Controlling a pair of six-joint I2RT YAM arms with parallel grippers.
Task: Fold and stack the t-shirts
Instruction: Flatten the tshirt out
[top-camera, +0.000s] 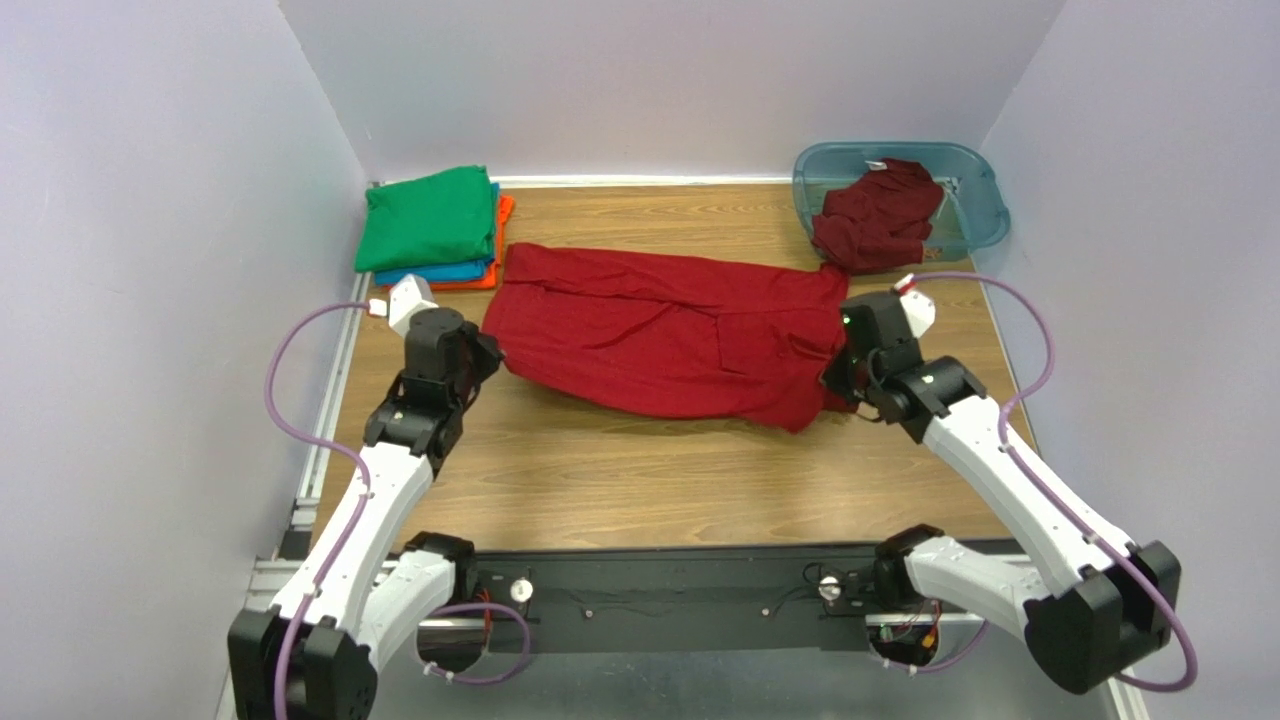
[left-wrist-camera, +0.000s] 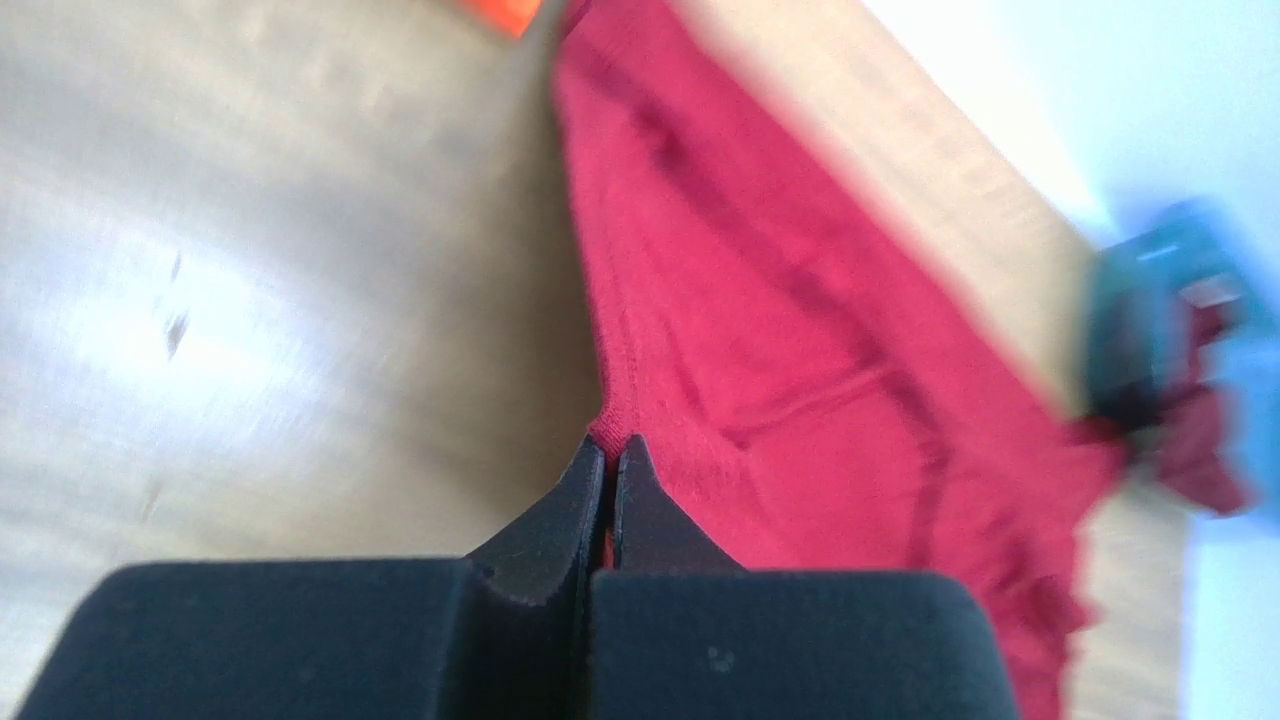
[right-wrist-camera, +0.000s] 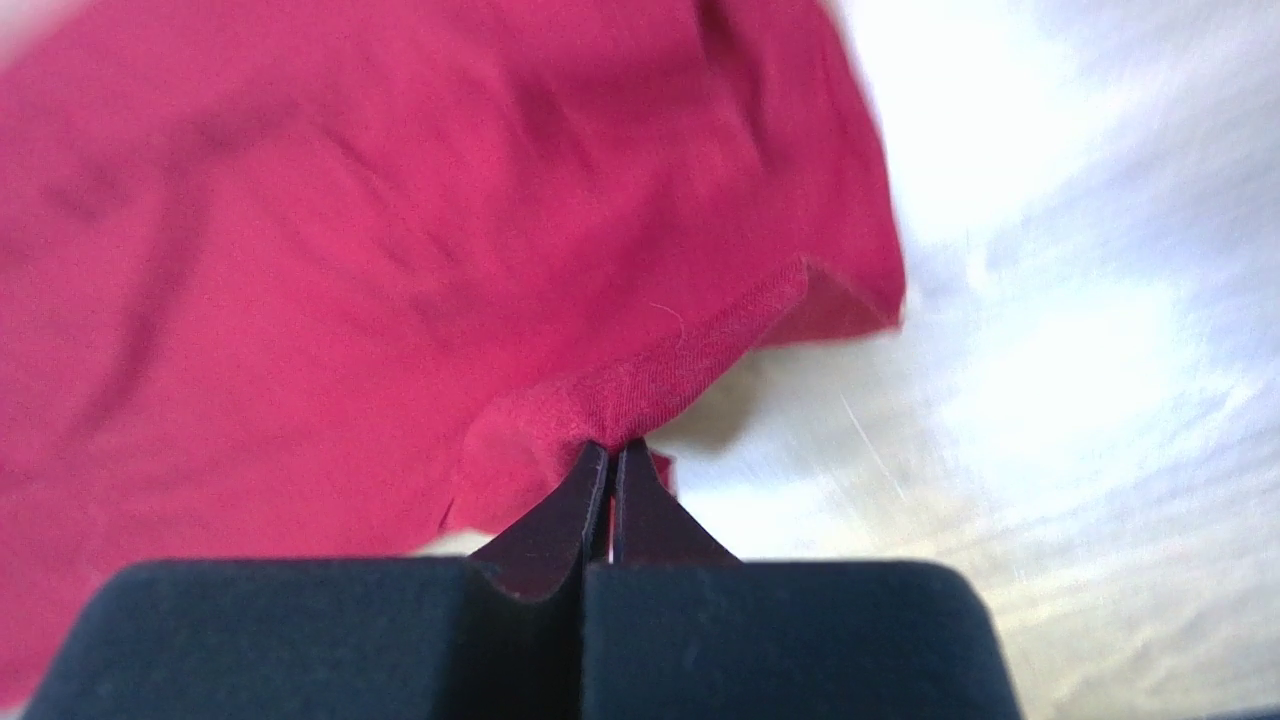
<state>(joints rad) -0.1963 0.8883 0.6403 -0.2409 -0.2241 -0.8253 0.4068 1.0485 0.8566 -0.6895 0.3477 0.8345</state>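
A dark red t-shirt (top-camera: 661, 330) lies spread across the middle of the table. My left gripper (top-camera: 484, 357) is shut on its left edge, and its jaws pinch the red cloth (left-wrist-camera: 781, 375) in the left wrist view. My right gripper (top-camera: 836, 383) is shut on the shirt's right edge, with a fold of cloth (right-wrist-camera: 571, 420) between its tips. A stack of folded shirts sits at the back left: green (top-camera: 425, 219) on top, blue (top-camera: 451, 275) under it, orange (top-camera: 502, 218) at the bottom. A second dark red shirt (top-camera: 878, 215) is bunched in the tub.
A translucent teal plastic tub (top-camera: 980, 203) stands at the back right corner. White walls close the table on the left, back and right. Bare wood lies in front of the spread shirt (top-camera: 631, 480).
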